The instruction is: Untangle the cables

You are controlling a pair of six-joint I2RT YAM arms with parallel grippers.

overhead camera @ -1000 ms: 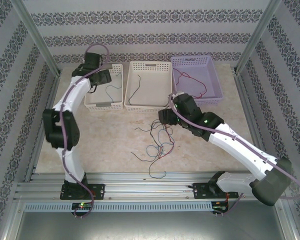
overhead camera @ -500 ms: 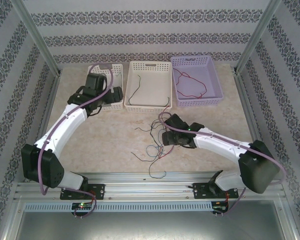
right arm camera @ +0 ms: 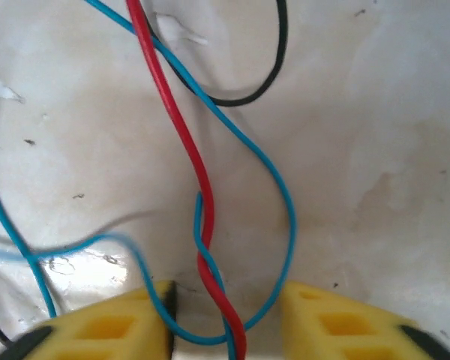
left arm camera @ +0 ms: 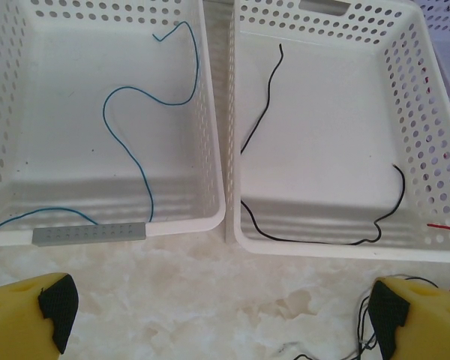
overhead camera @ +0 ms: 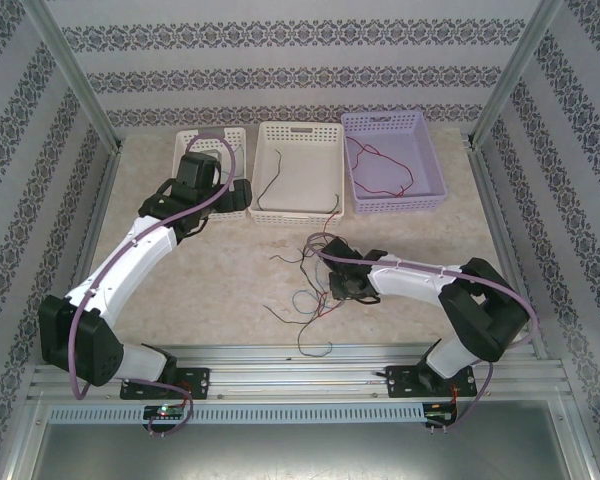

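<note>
Right jaws: part-open, yellow fingers [right arm camera: 105, 330] straddling a red strand [right arm camera: 184, 142] twisted with a blue strand [right arm camera: 289, 202]; pads press neither. Black strand [right arm camera: 274, 67] lies beyond. Loose cables [overhead camera: 315, 290] lie tangled mid-table [overhead camera: 220, 270]. Left jaws: fully spread, empty, over the table just before two white baskets. Left basket [left arm camera: 210, 112] holds one blue cable [left arm camera: 196, 67]; middle basket [left arm camera: 416, 112] holds one black cable [left arm camera: 264, 109]. Purple basket [overhead camera: 420, 125]: red cable [overhead camera: 408, 180].
</note>
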